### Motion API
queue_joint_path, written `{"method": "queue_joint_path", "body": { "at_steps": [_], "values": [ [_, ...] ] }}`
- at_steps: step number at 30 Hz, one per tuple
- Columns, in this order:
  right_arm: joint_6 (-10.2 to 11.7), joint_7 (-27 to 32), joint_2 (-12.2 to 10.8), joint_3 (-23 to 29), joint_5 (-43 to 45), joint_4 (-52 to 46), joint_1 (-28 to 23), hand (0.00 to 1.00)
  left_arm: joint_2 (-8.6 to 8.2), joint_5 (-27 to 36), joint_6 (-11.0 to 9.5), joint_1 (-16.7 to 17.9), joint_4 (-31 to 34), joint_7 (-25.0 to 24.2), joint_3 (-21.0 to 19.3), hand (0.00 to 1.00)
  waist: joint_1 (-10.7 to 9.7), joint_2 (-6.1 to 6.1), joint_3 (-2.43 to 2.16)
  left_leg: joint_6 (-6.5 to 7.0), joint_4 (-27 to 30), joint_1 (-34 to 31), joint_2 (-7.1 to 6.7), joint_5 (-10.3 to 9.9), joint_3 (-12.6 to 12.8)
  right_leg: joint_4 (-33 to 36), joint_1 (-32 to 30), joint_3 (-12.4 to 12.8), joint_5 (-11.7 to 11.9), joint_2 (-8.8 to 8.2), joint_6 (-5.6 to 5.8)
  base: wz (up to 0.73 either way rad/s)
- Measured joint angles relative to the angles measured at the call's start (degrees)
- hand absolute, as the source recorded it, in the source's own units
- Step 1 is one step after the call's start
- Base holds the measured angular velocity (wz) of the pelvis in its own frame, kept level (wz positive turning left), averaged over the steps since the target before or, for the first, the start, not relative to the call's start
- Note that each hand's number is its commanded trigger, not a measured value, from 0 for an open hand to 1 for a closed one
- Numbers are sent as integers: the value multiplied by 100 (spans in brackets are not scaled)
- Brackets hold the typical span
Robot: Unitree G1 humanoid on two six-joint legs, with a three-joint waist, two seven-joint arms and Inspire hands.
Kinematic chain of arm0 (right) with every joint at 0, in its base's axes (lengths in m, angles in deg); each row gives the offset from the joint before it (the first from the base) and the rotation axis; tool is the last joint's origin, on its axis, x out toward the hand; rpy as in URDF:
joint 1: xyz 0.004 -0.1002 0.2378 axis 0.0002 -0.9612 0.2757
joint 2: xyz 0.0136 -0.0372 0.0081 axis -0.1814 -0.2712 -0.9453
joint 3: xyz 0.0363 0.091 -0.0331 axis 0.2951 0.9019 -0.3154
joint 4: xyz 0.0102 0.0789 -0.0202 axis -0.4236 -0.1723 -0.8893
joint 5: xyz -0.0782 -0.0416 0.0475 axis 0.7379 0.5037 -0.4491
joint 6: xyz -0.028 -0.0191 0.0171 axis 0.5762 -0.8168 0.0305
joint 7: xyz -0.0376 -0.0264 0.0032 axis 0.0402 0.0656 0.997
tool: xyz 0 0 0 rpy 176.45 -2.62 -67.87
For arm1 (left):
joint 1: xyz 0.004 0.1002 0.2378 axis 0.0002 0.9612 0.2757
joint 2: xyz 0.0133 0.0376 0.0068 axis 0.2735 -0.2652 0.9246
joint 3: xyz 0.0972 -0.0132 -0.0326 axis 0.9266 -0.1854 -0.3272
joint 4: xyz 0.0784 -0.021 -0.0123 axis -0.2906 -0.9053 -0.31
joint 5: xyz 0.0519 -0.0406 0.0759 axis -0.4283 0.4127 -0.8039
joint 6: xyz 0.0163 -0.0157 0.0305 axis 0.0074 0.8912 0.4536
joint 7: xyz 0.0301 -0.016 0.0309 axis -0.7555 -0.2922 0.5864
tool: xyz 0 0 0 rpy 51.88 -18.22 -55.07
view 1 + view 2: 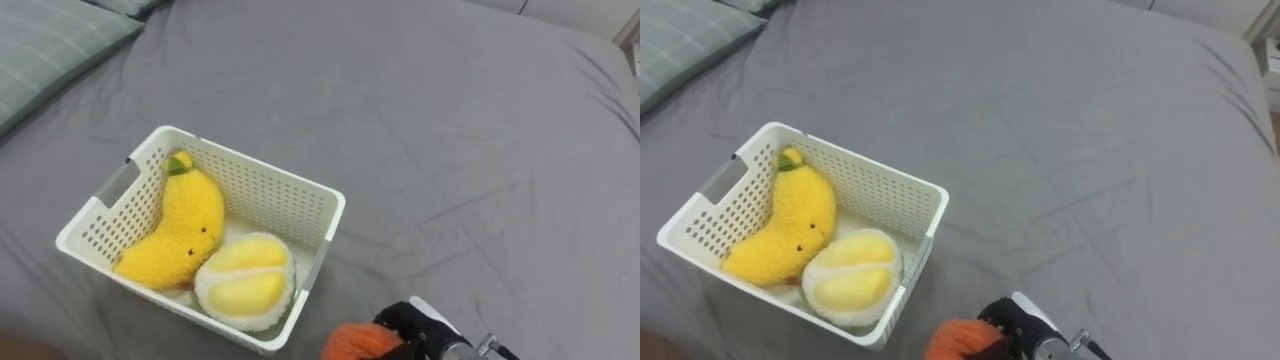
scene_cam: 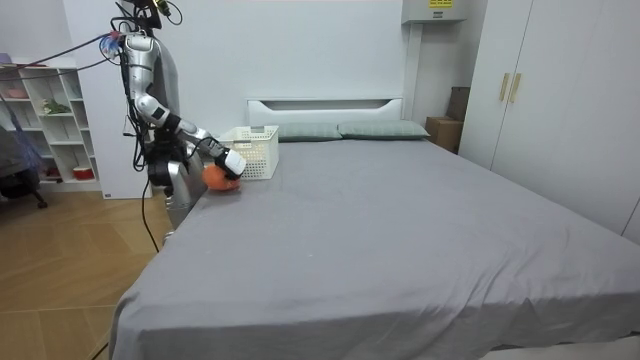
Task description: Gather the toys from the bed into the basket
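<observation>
Writing: a yellow label on a white box (image 2: 437,8) high on the wall in the room view, too small to read.
Right hand: the right hand (image 1: 430,325) is low over the bed (image 1: 450,150), fingers curled round the orange toy (image 1: 358,343), grasping it.
Orange toy: one, at the bed's near edge, just beside the basket's near right corner and outside it.
Basket: one white perforated basket (image 1: 262,168) on the grey sheet, near the bed's head end on the robot's side.
In the basket: two plush toys, a yellow banana (image 1: 180,235) lying along the left wall and a round yellow-and-white plush (image 1: 245,285) at the near right corner, touching each other.
Pillows: two green checked pillows (image 2: 305,131) side by side against the headboard (image 2: 325,105).
Robot: stands at the bed's side on the room view's left, by the head end.
Around: shelves (image 2: 50,110) behind the robot, a wardrobe (image 2: 560,110) on the room view's right.
</observation>
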Motion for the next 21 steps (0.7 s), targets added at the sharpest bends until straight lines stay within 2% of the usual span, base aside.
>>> {"method": "queue_joint_path", "body": {
  "at_steps": [2,10,13,17,21],
  "values": [
    [3,76,0,8,0,-53,7,100,-1,-1,0,-9,-2,23,-12,0,3,9,-16,0,7,10,-3,0,-5,0,21,-1,0,-1,0,2],
    [-4,206,40,303,-26,-73,64,100,3,-60,-1,11,10,117,-109,0,-48,25,-8,2,39,35,-16,-2,-36,-3,90,4,-5,-6,9,2],
    [-5,215,115,455,-26,-424,64,100,7,-63,3,84,2,116,-178,0,-94,53,17,3,23,99,-13,-4,-24,-3,150,14,-6,-6,9,0],
    [3,375,139,728,-105,-1074,90,100,2,-63,9,52,-9,79,-354,0,-133,46,14,3,23,98,-12,-4,-17,-5,147,12,-7,-5,12,0],
    [4,470,239,782,-159,-1454,91,100,-16,-64,9,19,-19,-30,-544,0,-130,19,-3,3,23,94,-12,-4,-17,-1,138,13,-7,-6,11,0]
  ]
}}
